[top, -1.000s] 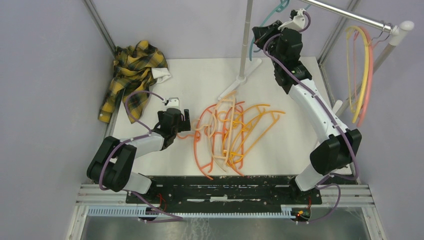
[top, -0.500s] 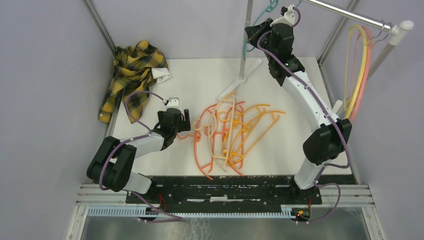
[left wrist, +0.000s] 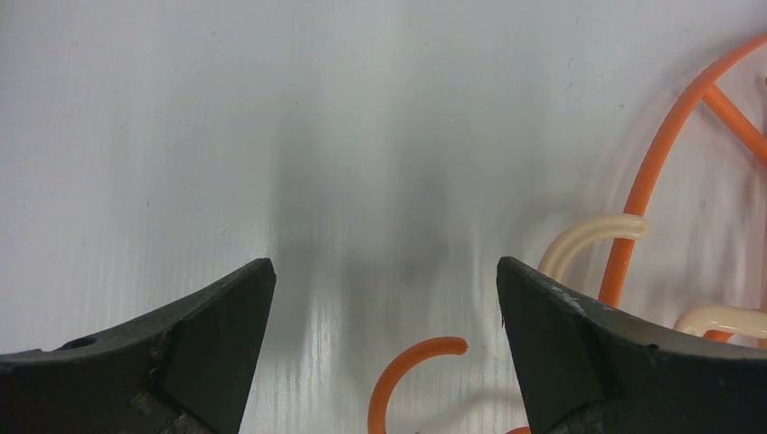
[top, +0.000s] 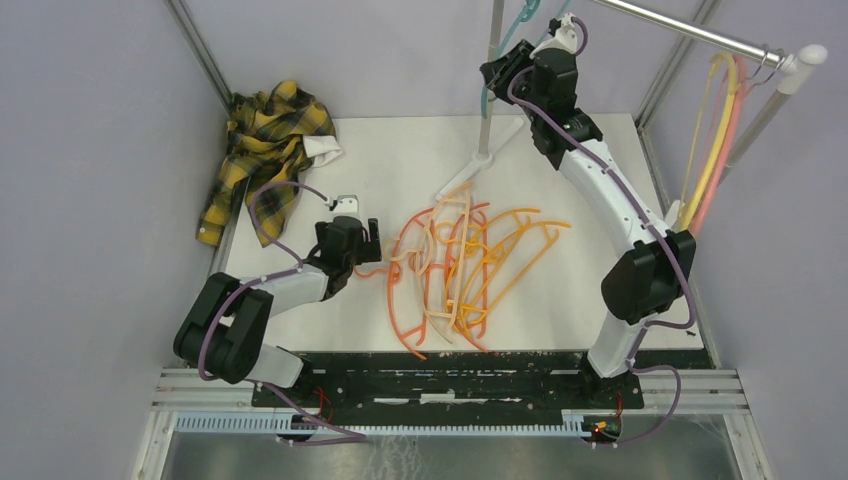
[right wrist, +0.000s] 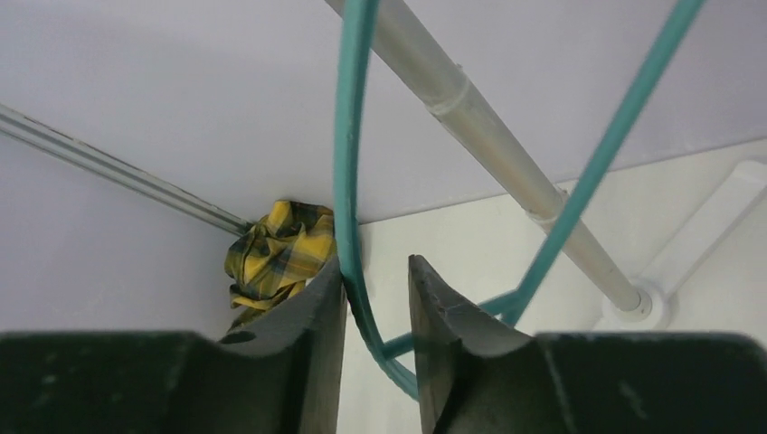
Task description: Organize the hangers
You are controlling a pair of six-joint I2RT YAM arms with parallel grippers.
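A tangled pile of orange and peach hangers (top: pixel 460 270) lies mid-table. My left gripper (top: pixel 365 232) rests low at the pile's left edge, open (left wrist: pixel 386 298), with an orange hook tip (left wrist: pixel 411 357) lying between its fingers, untouched. My right gripper (top: pixel 497 68) is raised high at the back beside the upright pole (top: pixel 490 110). Its jaws (right wrist: pixel 375 271) stand narrowly apart around a teal hanger (right wrist: pixel 348 136), whose bar lies against the left finger and crosses behind the right one. The teal hanger's top (top: pixel 522 12) reaches the frame's upper edge. Yellow and pink hangers (top: pixel 712 130) hang on the silver rail (top: pixel 700 28).
A yellow-black plaid shirt (top: pixel 265 150) lies at the table's back left corner, also in the right wrist view (right wrist: pixel 280 249). The pole's white foot (top: pixel 485 158) stands at the back middle. Grey walls and frame bars enclose the table.
My right arm has swung down and to the left toward the pole, carrying the teal hanger. The hangers on the rail have swung. The left arm and the pile have not moved.
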